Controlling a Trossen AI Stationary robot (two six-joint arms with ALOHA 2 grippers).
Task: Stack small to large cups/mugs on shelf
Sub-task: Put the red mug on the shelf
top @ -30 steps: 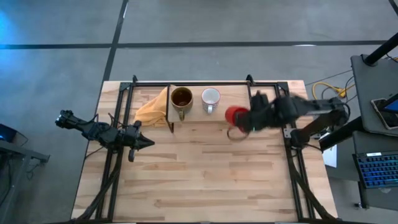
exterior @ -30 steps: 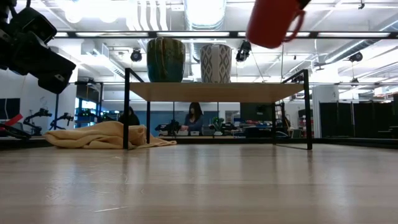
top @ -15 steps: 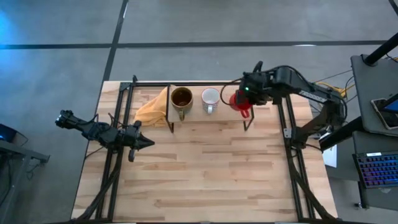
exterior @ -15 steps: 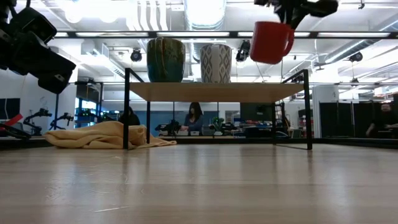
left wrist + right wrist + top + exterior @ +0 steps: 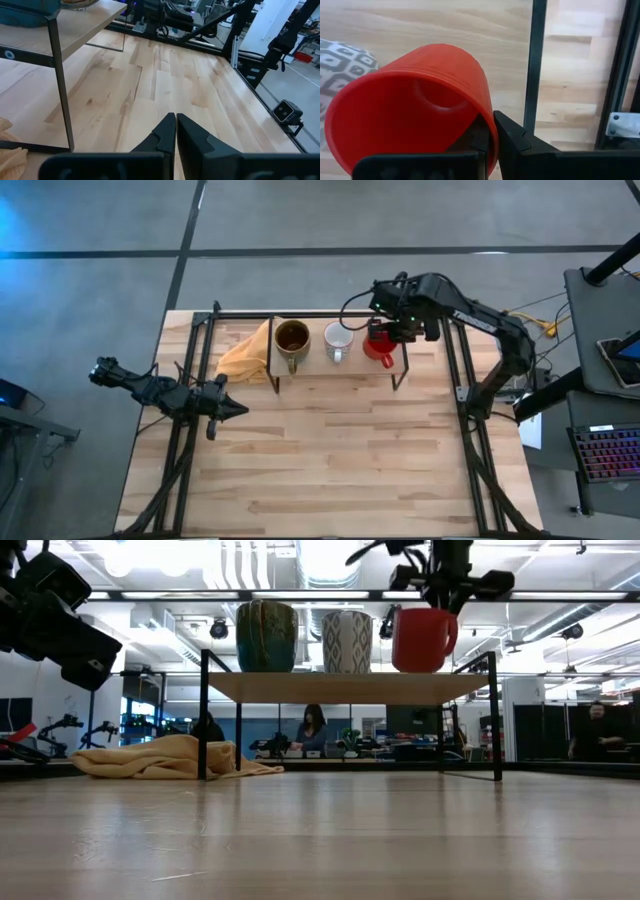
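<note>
A red mug (image 5: 422,640) stands upright at the right end of the shelf (image 5: 350,687), its base level with the board. My right gripper (image 5: 440,595) is shut on it from above. To its left, a white patterned mug (image 5: 347,642) and a brownish-olive mug (image 5: 267,636) rest by their bases on the shelf board. In the high view the red mug (image 5: 378,345) sits beside the white mug (image 5: 338,337) and the olive mug (image 5: 292,338). My left gripper (image 5: 235,409) waits shut over the table's left part. My right gripper pinches the red mug's wall at the rim (image 5: 489,131), one finger inside the mug and one finger (image 5: 517,140) outside. The fingers point down from above. The mug hangs upright below them; whether its base touches the shelf board I cannot tell.
A yellow cloth (image 5: 245,355) lies on the table at the shelf's left end, partly under it. Black frame rails (image 5: 470,440) run along the table's left and right sides. Bare wood tabletop (image 5: 340,450) stretches in front of the shelf. People show in the room behind.
My right gripper has swung toward the table's far edge and sunk, carrying the red mug from in front of the shelf to over the shelf's right end. The mug has turned from tilted to upright and come down to the board's level beside the white mug.
</note>
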